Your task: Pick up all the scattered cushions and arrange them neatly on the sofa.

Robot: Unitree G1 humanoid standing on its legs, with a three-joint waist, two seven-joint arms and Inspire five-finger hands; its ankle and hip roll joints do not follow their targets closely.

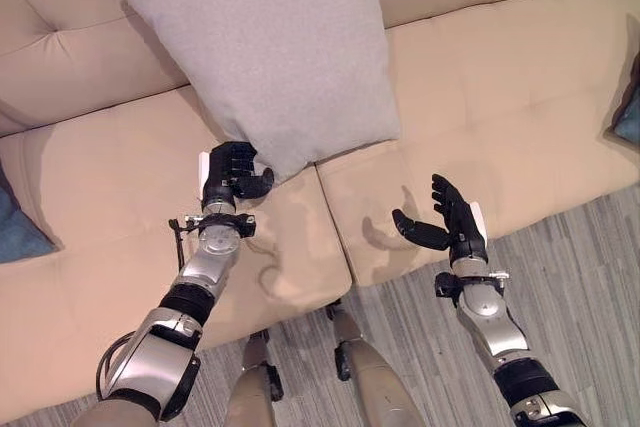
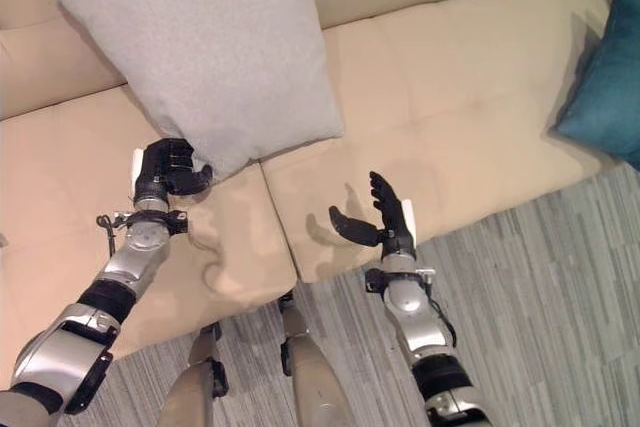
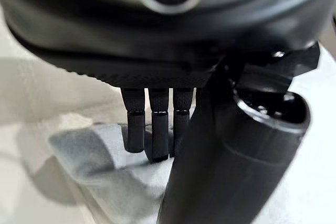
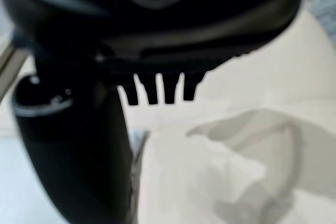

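Cushion (pale grey, square) propped aslant against sofa backrest

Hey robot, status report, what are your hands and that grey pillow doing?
Left hand curled at grey cushion corner, grip unclear. Right hand open, empty, over sofa seat. Cushion leaning on backrest. Nothing blocking.

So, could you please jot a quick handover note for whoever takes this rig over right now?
Left hand: at the lower corner of the grey cushion, fingers curled beside it; whether it grips the cloth is unclear.
Right hand: open, holding nothing, above the sofa seat's front edge.
Grey cushion leans against the sofa back, its lower corner on the seat.
Teal cushion rests at the seat's right end; another blue cushion sits at the left end.
Left: check that all three sit neatly.
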